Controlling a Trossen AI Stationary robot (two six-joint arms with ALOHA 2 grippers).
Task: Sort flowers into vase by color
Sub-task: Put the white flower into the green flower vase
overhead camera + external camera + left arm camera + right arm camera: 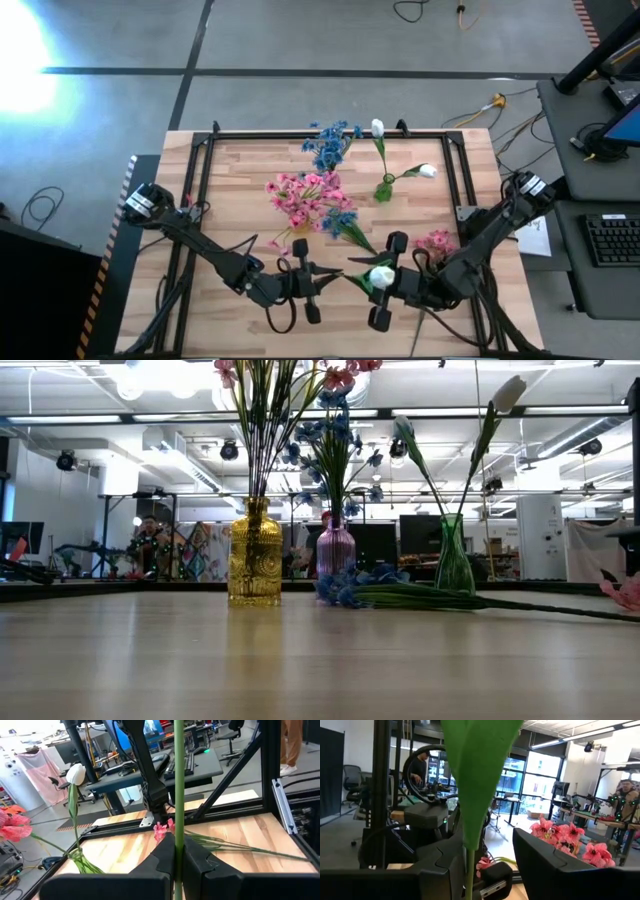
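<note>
One white tulip [381, 275] between two pincers at the bench's six o'clock edge.
Left pincer [335, 279] is clamped tight on its green stem [177, 795]; right pincer [385, 280] stands part-open around the leaf [475, 775] — grip uncertain. Toward twelve o'clock stand the pink [310, 198], blue [330, 145] and white [378, 128] flowers in vases on the bench [240, 180].

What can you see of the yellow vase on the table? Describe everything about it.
The yellow vase looks like amber glass, with a raised round pattern pressed into its wide body and a short, narrower neck. It stands upright on the wooden table, beside but apart from a purple vase. Many thin green stems rise from its mouth and fan out, with pink blossoms at the top.
</note>
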